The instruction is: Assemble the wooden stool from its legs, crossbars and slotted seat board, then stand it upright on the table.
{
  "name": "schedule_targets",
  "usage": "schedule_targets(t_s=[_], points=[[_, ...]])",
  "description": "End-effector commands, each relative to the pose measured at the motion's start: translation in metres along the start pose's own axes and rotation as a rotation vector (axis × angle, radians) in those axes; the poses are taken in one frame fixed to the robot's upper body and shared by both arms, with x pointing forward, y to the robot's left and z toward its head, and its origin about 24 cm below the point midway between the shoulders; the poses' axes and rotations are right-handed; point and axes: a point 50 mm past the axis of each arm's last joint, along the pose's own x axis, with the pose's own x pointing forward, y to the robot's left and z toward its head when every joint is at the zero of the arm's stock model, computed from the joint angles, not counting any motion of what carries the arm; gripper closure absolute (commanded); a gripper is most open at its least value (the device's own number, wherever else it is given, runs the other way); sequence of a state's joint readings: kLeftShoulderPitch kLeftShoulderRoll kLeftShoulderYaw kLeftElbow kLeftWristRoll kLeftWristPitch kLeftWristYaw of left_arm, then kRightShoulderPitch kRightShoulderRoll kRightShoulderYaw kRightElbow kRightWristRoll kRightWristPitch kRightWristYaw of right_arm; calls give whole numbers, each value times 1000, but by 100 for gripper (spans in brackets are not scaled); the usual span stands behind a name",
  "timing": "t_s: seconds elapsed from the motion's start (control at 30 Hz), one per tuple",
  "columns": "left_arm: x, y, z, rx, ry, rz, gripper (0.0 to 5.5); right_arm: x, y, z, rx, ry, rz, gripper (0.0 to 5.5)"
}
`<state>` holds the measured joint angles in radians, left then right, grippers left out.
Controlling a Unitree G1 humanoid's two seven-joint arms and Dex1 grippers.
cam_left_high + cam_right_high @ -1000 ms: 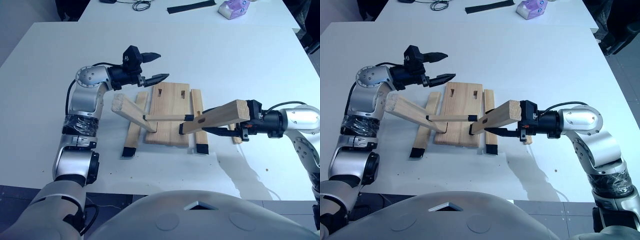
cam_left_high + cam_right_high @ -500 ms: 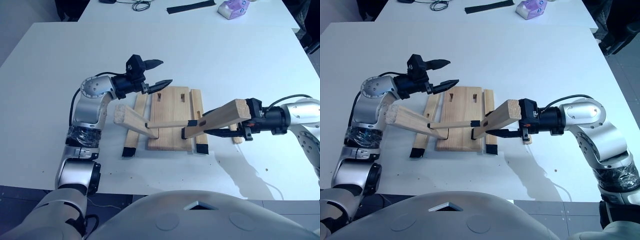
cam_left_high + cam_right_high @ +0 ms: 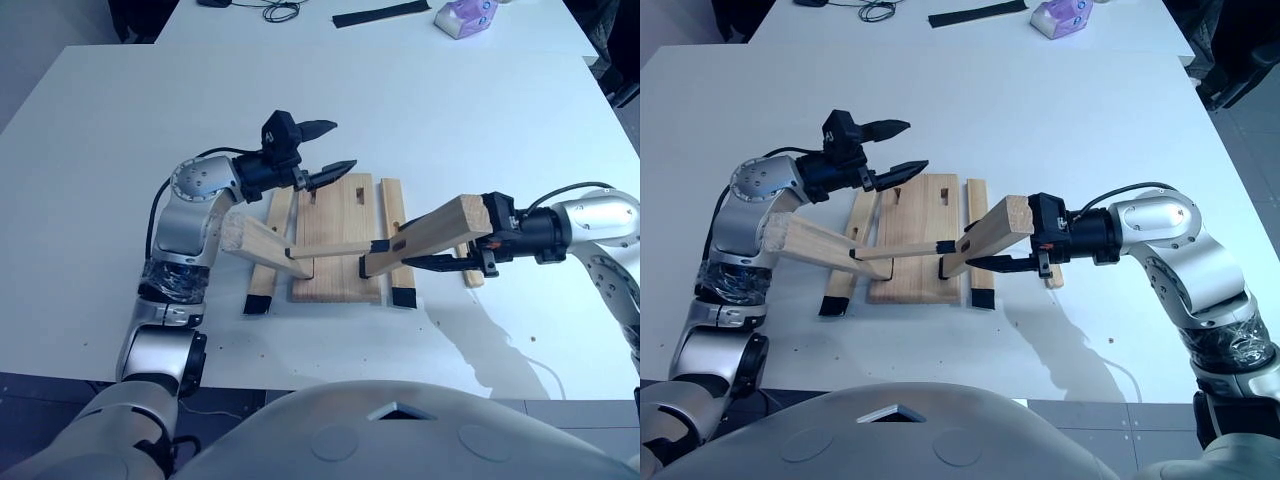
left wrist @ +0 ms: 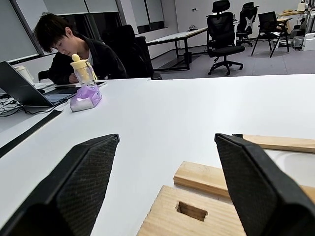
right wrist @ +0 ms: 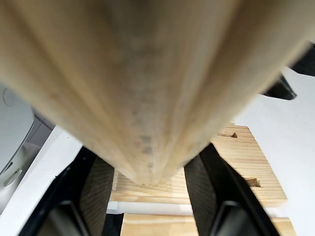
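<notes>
Item: part-built stool, 1 lot, on white tabletop (image 3: 470, 110). Seat board (image 3: 338, 225) lies flat mid-tabletop, slots facing up, long axis running away from robot, 2 slots showing at far end. Flat likely so leg ends can be pushed down into slots. Sub-frame: 2 legs + 1 crossbar (image 3: 335, 247), standing in board's near-end slots. Held leg (image 3: 465, 215) sits in right pincer (image 3: 432, 243), clamped round its thick outer end. Long axis runs right-to-left, tilted down, black-capped end seated in board. Other leg (image 3: 255, 238) mirrors it from the left with its pale cut end up and outward. The 2 form a shallow V tied by the crossbar, approx. level. A grip at 1 end prob. lets the whole frame and board move as a unit. Left pincer (image 3: 345, 145) gaping wide, nothing in it, poised above board's far-left corner, apparently ready to steady the board or take the free leg. Spares: 2 loose legs flat alongside the board, 1 left (image 3: 260, 285), 1 right (image 3: 390, 200), both parallel to its long edge, black caps toward robot. 1 short stick (image 3: 472, 279) on tabletop just beside right pincer, poss. 2nd crossbar. Stage, est.: early-mid; 2 legs seated in board.
</notes>
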<state>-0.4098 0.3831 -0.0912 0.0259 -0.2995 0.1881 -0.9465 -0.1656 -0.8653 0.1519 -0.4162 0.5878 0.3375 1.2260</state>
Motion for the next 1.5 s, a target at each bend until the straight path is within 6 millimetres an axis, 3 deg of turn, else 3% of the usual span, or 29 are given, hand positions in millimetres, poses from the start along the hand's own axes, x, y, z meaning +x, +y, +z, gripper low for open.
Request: schedule_targets(t_s=[0.03,0.4,0.6,0.73,0.87,1.13,1.37,1.5], points=[[4,-4,2,-9,-5,0,190,6,1,-15,65,77,37,348],[11,-10,4,-16,-19,-10,190,15,-15,-16,48,95,44,348],[3,12,11,23,-18,67,190,10,-11,-15,46,107,51,348],[-12,33,15,65,5,134,190,2,-5,-14,50,124,45,348],[-33,38,11,99,65,135,190,-8,2,-12,58,141,27,348],[-81,21,4,150,232,10,190,-18,10,-11,73,153,-6,348],[-101,14,8,143,314,-113,190,-16,14,-12,84,151,-23,348],[-111,-2,10,111,353,-235,190,-16,15,-12,88,151,-26,348]])
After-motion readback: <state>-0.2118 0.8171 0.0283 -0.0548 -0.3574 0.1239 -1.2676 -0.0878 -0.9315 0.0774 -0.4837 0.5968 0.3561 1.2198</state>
